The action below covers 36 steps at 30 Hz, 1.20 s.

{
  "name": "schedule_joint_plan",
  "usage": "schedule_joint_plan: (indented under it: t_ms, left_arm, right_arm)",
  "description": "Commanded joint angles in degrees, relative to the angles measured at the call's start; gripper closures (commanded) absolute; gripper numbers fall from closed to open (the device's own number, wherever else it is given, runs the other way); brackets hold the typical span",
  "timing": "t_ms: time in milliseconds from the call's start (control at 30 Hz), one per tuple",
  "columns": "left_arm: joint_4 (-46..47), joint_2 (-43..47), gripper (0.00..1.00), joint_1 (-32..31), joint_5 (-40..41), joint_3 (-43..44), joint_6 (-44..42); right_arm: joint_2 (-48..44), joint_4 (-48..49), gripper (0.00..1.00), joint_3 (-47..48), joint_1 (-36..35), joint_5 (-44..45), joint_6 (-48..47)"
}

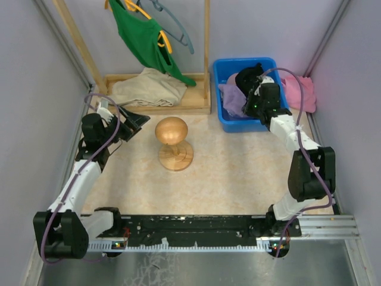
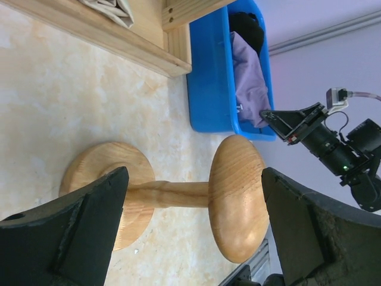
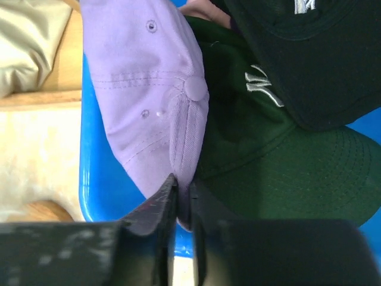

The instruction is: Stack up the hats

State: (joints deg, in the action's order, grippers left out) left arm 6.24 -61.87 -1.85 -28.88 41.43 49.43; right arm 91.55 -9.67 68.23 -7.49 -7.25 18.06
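My left gripper [image 2: 194, 174] is wide open near the wooden stand [image 2: 178, 193], holding nothing. Farther off, in the blue bin [image 3: 98, 185], my right gripper [image 3: 183, 186] pinches the lavender hat [image 3: 143, 101] by its edge. I think I'm picking up a hat; next I turn it over onto the black hats [image 3: 309, 59] and let go

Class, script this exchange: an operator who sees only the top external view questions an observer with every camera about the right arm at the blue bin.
Operator: From above I can't tell. Is anything gripped?
Observer: Yes. The right wrist view shows the right gripper pinched on the edge of the lavender hat.
Operator: What lies beside that hat?
Observer: A dark hat with a white logo touches it, partly overlapped by a second black hat.
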Motion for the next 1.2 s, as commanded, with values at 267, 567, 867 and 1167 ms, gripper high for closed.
schedule_joint_plan:
  t_ms: [267, 567, 867, 1167]
  left_arm:
    - [-13.0, 3.9, 0.01, 0.1, 6.5, 9.5, -11.4]
    - [-13.9, 2.5, 0.01, 0.0, 2.3, 11.7, -11.5]
    - [-17.4, 2.4, 0.01, 0.1, -3.2, 16.3, -14.3]
    - [-17.5, 3.6, 0.01, 0.0, -4.6, 15.5, -14.4]
  right_arm:
    - [-11.7, -5.0, 1.0, 13.9, 1.5, -2.5, 1.4]
    - [-7.9, 2.0, 1.0, 13.5, 14.1, -21.5, 17.3]
    - [-6.5, 13.8, 1.0, 8.5, 16.4, -34.5, 27.2]
    - [-1.3, 2.2, 0.85, 15.2, 16.8, -21.1, 14.4]
